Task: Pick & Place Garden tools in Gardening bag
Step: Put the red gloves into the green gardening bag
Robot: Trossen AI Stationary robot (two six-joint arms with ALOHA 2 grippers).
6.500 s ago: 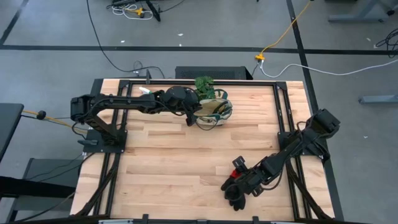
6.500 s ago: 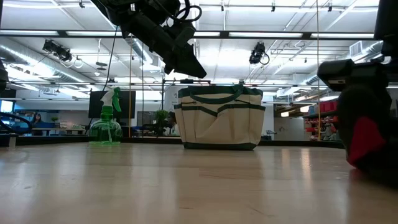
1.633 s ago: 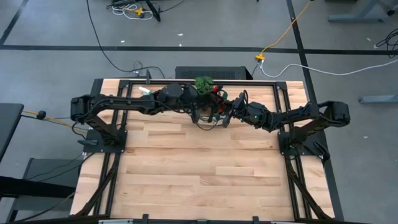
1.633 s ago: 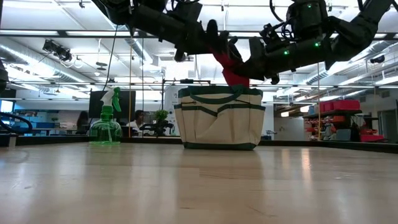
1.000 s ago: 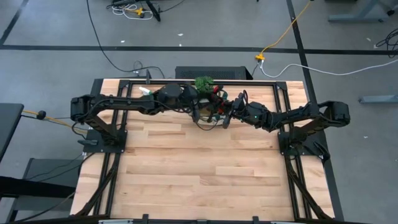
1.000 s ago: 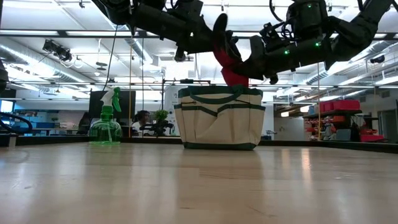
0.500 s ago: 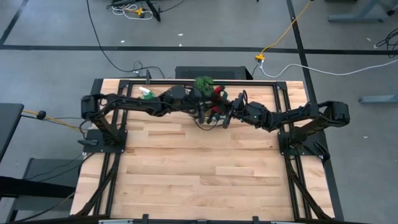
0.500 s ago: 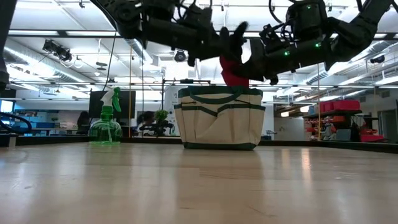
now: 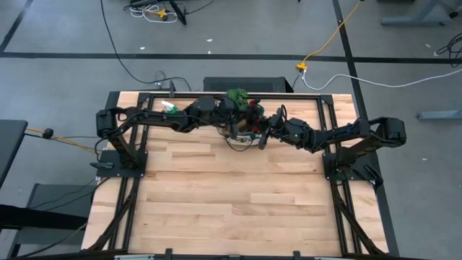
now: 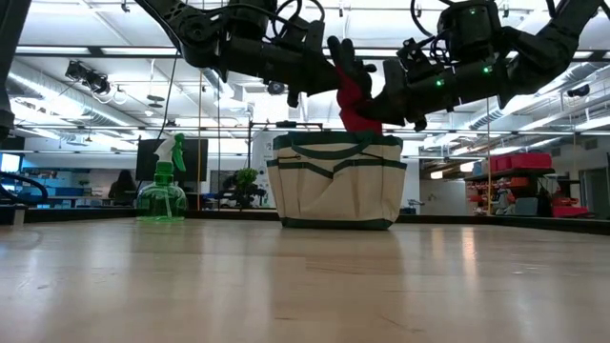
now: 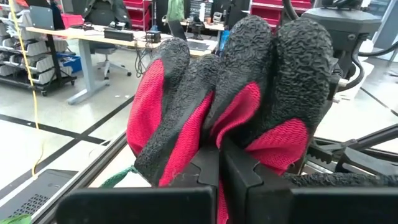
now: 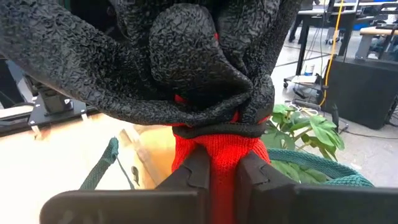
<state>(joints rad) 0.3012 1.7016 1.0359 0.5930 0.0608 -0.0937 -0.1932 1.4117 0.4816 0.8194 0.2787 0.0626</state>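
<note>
The red-and-black gloves (image 10: 351, 93) hang in the air over the open top of the cream gardening bag (image 10: 335, 183), which stands on its base at the table's far side (image 9: 244, 134). My left gripper (image 11: 217, 163) comes from the table's left and is shut on the gloves. My right gripper (image 12: 221, 169) comes from the table's right and is shut on them too. The green spray bottle (image 10: 162, 187) stands upright left of the bag (image 9: 169, 107). Shears and rakes do not show. My left gripper pinches the gloves between its two fingers at the base of the black textured glove fingers (image 11: 216, 138). It comes about level from the table's left. The glove fingers stick out past the fingertips, clear of the bag. My right gripper pinches the gloves' red knit cuff (image 12: 221, 153) between its two fingers. It comes from the table's right, slanting slightly down. The black palm part bunches beyond the fingertips, and the gloves are lifted above the bag's opening.
A green leafy plant (image 9: 237, 95) stands just beyond the bag at the table's far edge. The bag's green handles (image 12: 323, 169) lie around its opening. Bare wooden table (image 9: 231, 195) stretches from the bag to the near edge.
My left gripper has gone toward the table's right, from beside the bag's left edge to the gloves above the bag. The gloves have gone up from low at the table's near right to above the bag with my right gripper.
</note>
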